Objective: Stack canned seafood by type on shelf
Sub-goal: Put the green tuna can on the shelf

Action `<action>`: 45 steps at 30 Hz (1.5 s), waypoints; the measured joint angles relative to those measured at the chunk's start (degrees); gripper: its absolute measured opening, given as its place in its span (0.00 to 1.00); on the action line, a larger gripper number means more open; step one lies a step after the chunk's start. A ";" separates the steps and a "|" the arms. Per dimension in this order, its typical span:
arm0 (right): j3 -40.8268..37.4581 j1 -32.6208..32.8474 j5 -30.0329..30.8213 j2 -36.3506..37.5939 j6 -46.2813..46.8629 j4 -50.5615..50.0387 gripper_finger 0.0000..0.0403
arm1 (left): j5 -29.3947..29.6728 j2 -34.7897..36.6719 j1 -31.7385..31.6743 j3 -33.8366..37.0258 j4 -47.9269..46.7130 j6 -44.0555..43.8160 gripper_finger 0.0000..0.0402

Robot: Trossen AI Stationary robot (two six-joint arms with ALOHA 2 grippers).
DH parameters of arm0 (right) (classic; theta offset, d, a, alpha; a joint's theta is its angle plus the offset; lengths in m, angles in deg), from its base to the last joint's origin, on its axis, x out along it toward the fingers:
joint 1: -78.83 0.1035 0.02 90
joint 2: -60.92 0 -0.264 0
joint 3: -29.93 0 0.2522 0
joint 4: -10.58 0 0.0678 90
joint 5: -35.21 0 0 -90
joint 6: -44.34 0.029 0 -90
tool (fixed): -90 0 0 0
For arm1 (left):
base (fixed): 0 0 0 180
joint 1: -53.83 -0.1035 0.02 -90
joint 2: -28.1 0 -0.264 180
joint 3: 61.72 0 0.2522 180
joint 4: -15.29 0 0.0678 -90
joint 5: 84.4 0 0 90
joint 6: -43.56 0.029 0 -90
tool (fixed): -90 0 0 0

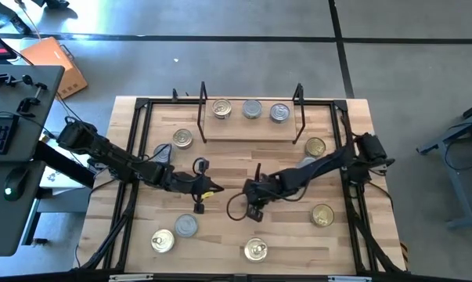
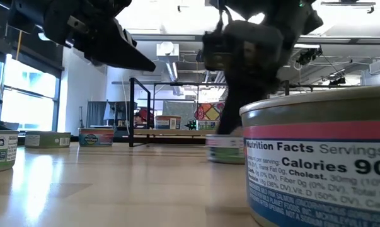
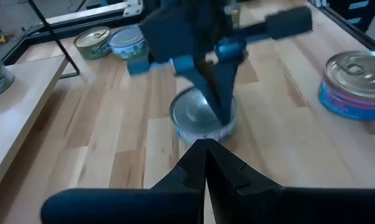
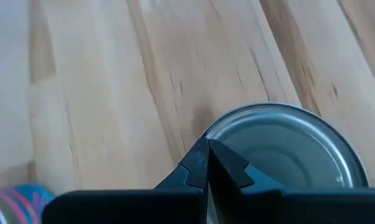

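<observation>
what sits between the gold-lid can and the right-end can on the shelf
A silver-lidded can, the middle one of three in a row on the shelf; the high view shows it.

Three cans in a row on the shelf, at the desk's far edge. Two cans left of the shelf, two right. Four more near the front edge. Both arms meeting mid-desk.

I see a wooden table carrying a shelf with three cans. Roughly eight more tins lie scattered around.
</observation>
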 joint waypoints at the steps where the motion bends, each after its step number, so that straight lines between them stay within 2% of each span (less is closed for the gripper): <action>1: 0.00 -0.02 0.04 -0.47 -1.29 2.16 0.00 | -0.03 0.00 -0.17 0.00 0.08 -0.02 0.00; 5: -0.26 0.75 2.70 -0.89 -7.90 9.87 0.00 | -0.03 0.00 -0.93 0.00 0.14 -0.48 0.00; 9: -0.24 3.22 10.48 1.58 -11.99 12.31 0.00 | -2.55 -0.13 -1.76 -0.01 0.62 -1.51 0.00; 13: -0.07 6.82 19.34 4.85 -9.44 6.27 0.00 | -4.38 -0.85 -2.28 -0.02 1.44 -2.43 0.00; 17: -0.02 10.67 24.27 8.58 -0.40 -4.34 0.03 | -5.65 -3.57 -2.64 -0.02 1.95 -2.57 0.00; 21: -0.09 13.41 24.54 9.37 9.43 -14.21 0.18 | -7.59 -8.73 -3.76 -0.01 3.99 -3.43 0.00; 23: -1.04 14.15 24.95 8.95 11.53 -14.37 0.29 | -8.93 -11.50 -4.77 -0.01 6.00 -4.27 0.00; 29: -8.62 13.61 24.97 7.73 12.13 -0.47 0.67 | -13.20 -18.12 -8.63 -0.09 11.21 -7.19 0.00; 32: -11.56 12.67 24.50 6.60 11.76 6.64 0.81 | -15.70 -20.42 -9.98 -1.03 11.60 -7.66 0.00; 34: -12.34 11.93 24.99 5.45 10.56 8.90 0.86 | -15.98 -22.05 -10.32 -2.33 11.85 -7.65 0.00; 38: -12.17 9.79 28.27 3.39 7.28 10.02 0.89 | -16.93 -24.90 -10.22 -4.97 11.77 -7.62 0.00; 45: -12.09 5.01 26.00 3.72 -0.46 6.74 0.89 | -20.87 -24.08 -7.38 -6.17 7.91 -8.18 0.00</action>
